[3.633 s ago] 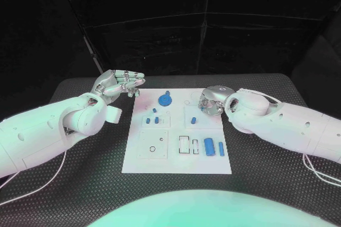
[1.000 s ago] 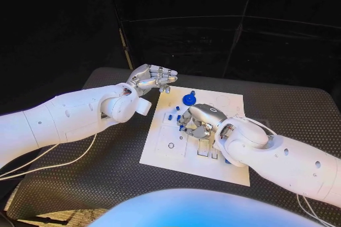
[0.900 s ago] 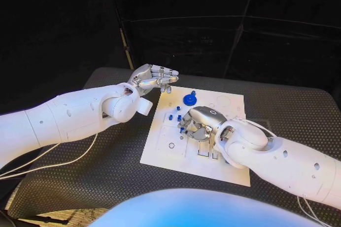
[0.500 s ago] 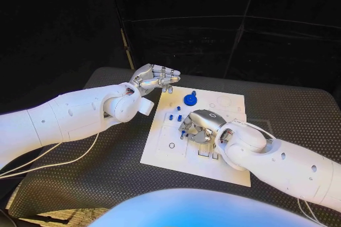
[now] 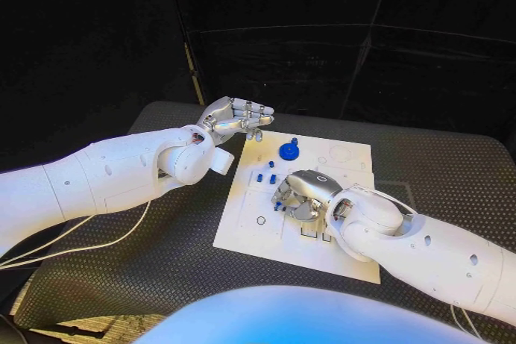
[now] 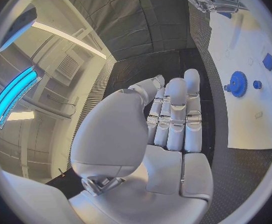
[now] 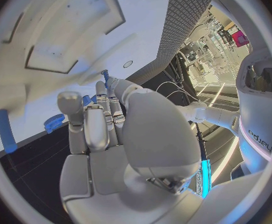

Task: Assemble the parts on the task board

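Since a moment ago the right hand (image 5: 302, 197) has slid a little nearer the robot along the task board (image 5: 242, 236), and it now hovers low over the board's middle with its fingers curled downward; whether they pinch a part cannot be told from the head view. The right wrist view shows the fingers (image 7: 92, 119) held side by side, a small blue piece (image 7: 105, 76) at their tips. The left hand (image 5: 233, 119) stays raised beside the board's far left corner, fingers curled in together and holding nothing visible. On the board lie a blue gear (image 5: 288, 149) near the far edge and small blue pegs (image 5: 265, 177) just left of the right hand.
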### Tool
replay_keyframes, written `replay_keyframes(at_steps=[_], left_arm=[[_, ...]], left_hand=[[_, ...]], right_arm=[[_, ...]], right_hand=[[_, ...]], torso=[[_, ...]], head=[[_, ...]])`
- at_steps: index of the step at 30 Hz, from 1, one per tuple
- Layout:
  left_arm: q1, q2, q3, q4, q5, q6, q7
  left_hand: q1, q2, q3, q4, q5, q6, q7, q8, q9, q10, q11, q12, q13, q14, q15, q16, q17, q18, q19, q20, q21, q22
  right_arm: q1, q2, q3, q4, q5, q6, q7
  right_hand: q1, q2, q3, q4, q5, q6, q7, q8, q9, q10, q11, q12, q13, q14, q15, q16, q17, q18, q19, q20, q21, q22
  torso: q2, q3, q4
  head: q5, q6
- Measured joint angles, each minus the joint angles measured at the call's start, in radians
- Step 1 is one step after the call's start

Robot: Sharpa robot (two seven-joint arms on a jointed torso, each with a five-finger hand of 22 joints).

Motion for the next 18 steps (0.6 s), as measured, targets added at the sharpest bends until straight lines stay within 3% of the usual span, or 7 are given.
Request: replay_keyframes(at_steps=[18], left_arm=[[0.0, 0.0, 0.0, -0.002, 0.0, 0.006, -0.002]], left_hand=[[0.0, 0.0, 0.0, 0.0, 0.0, 0.0, 0.0, 0.0, 0.0, -0.004, 0.004, 0.0, 0.0, -0.004, 0.004, 0.0, -0.002, 0.0, 0.0, 0.0, 0.0, 0.0]], right_arm=[[-0.002, 0.01, 0.0, -0.017, -0.015, 0.0, -0.001]], right_hand=[[0.0, 0.0, 0.0, 0.0, 0.0, 0.0, 0.0, -0.002, 0.0, 0.0, 0.0, 0.0, 0.0, 0.0, 0.0, 0.0, 0.0, 0.0, 0.0, 0.0, 0.0, 0.0]], torso=[[0.0, 0.0, 0.0002]], head=[[0.001, 0.0]])
